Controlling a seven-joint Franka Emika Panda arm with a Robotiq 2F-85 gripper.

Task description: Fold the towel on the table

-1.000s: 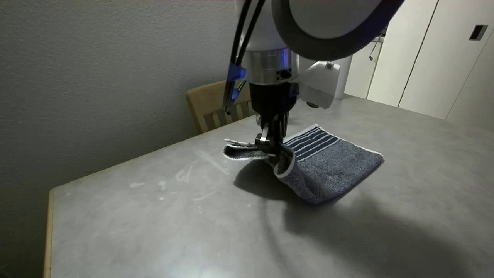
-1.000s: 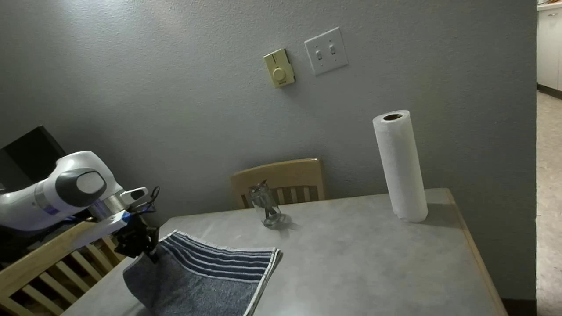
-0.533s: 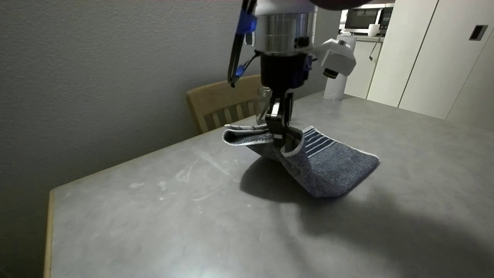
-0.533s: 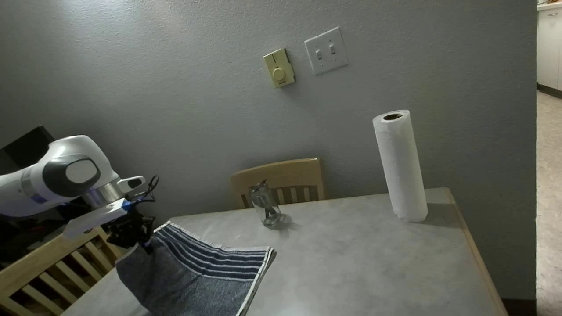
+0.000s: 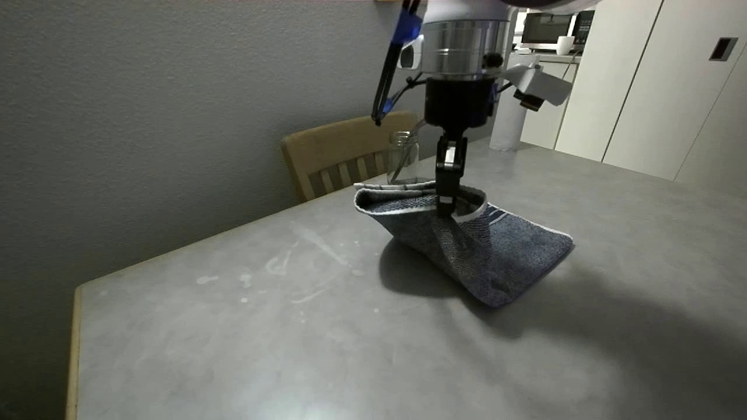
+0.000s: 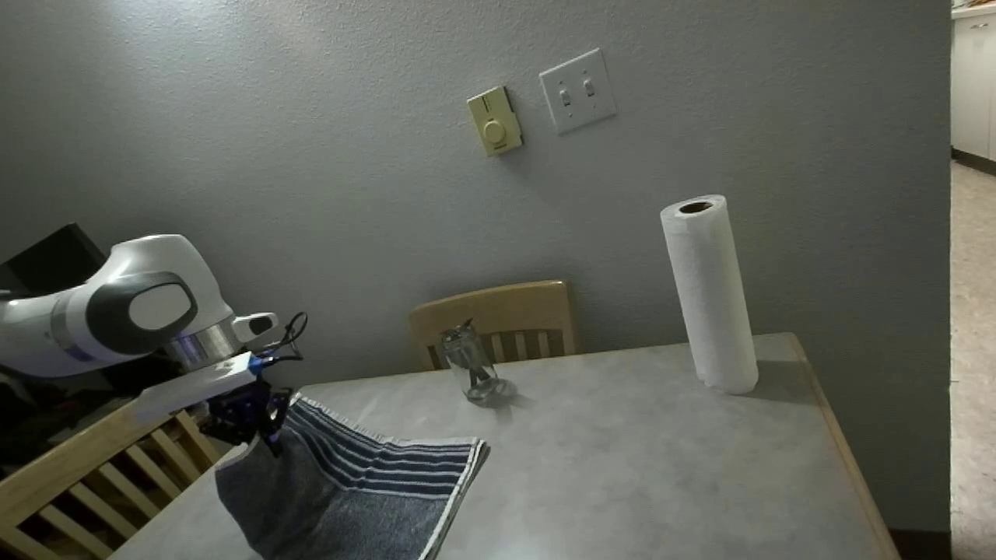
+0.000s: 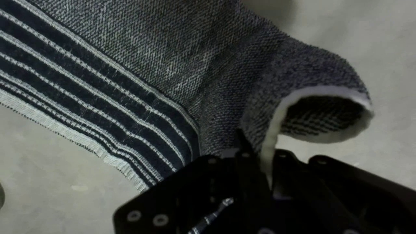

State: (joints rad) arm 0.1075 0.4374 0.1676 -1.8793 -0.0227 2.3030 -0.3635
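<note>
I've got the gripper pinched on the towel, jaws tight over its white edge. The held part hangs above the table, curling out to either side of the gripper, while the rest slopes down and lies on the table; in the wrist view the stripes run up beside the jaws.

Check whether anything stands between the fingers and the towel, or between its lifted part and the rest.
Nothing visible does: the fingers are shut on the towel, and no object shows between its lifted part and the part on the table. The glass jar stands apart, beyond the striped edge.
</note>
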